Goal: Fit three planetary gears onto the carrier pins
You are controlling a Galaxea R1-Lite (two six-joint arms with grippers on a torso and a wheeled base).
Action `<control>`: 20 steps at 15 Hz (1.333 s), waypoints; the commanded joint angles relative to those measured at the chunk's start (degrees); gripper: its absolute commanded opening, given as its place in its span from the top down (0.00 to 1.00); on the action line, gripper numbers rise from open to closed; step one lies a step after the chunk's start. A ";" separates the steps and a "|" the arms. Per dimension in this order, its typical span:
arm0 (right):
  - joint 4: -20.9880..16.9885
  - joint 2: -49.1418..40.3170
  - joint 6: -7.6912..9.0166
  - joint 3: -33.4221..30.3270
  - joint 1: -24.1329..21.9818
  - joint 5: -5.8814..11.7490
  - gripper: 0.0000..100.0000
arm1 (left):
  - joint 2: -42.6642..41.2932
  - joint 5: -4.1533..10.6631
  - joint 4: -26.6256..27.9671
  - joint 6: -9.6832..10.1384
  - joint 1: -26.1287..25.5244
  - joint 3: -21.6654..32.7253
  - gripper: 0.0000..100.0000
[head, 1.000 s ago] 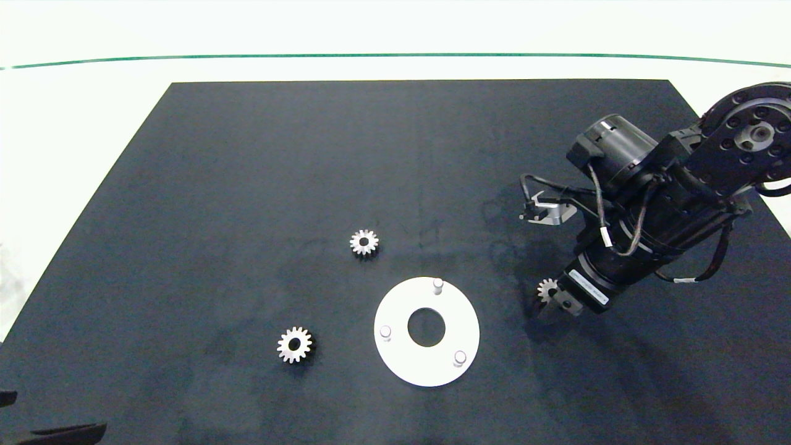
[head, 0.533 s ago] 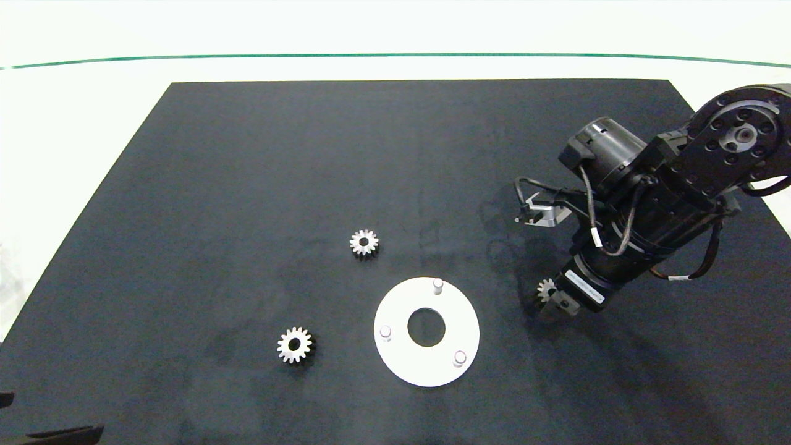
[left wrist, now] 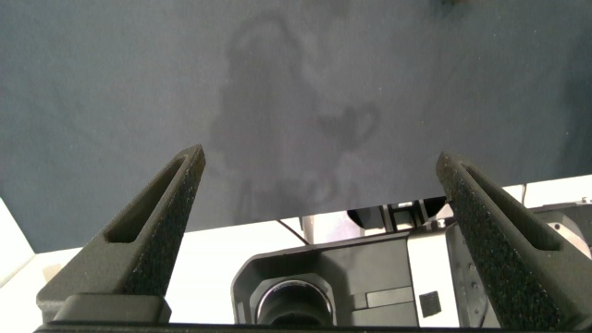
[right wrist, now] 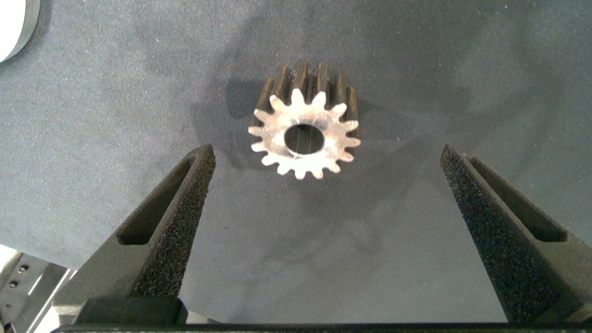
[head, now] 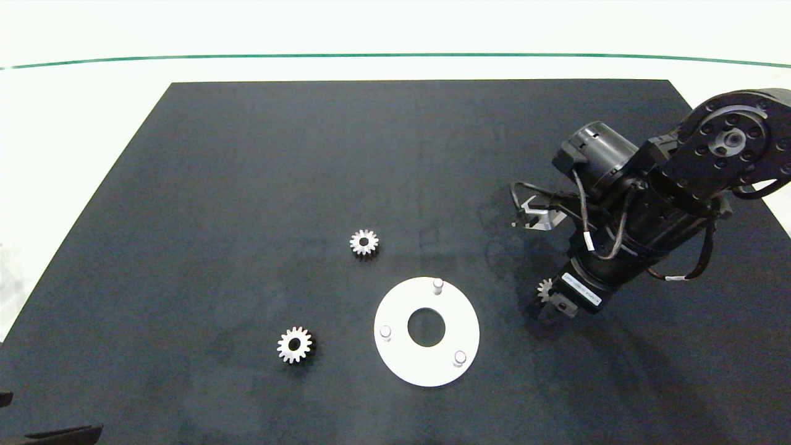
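Note:
Three small silver planetary gears lie flat on the black mat: one (head: 364, 242) behind the disc, one (head: 295, 345) to its left, one (head: 544, 288) to its right. The white ring disc (head: 395, 358) carries the three carrier pins (head: 438, 285), (head: 385, 332), (head: 460, 356), all bare. My right gripper (head: 552, 304) hangs over the right-hand gear, half hiding it. In the right wrist view that gear (right wrist: 304, 137) lies between the open fingers (right wrist: 176, 222), untouched by either pad. My left gripper (left wrist: 319, 157) is open and holds nothing.
The black mat (head: 247, 154) covers most of the white table. Part of the left arm (head: 55, 434) shows at the near left corner. A sliver of the white disc (right wrist: 14, 28) shows in the right wrist view. The left wrist view shows the mat's edge.
The right arm has shifted slightly leftward over the right-hand gear. The gears and the disc have not moved.

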State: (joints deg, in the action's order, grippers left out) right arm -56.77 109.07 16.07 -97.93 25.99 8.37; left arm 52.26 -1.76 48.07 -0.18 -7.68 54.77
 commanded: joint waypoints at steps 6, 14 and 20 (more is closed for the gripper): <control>1.05 0.97 0.10 -0.16 0.29 0.33 0.11 | -0.05 0.00 0.27 -0.08 -0.05 -0.02 0.00; 0.79 0.88 1.25 0.19 1.43 2.70 0.27 | -0.14 0.00 0.27 -0.08 0.03 0.07 0.00; 1.14 0.97 1.34 0.19 1.43 2.79 0.39 | -0.14 0.00 0.27 -0.08 -0.05 0.07 0.00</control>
State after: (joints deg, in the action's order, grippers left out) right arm -55.35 110.09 17.27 -97.73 27.39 11.08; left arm 52.11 -1.76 48.07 -0.27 -7.72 54.85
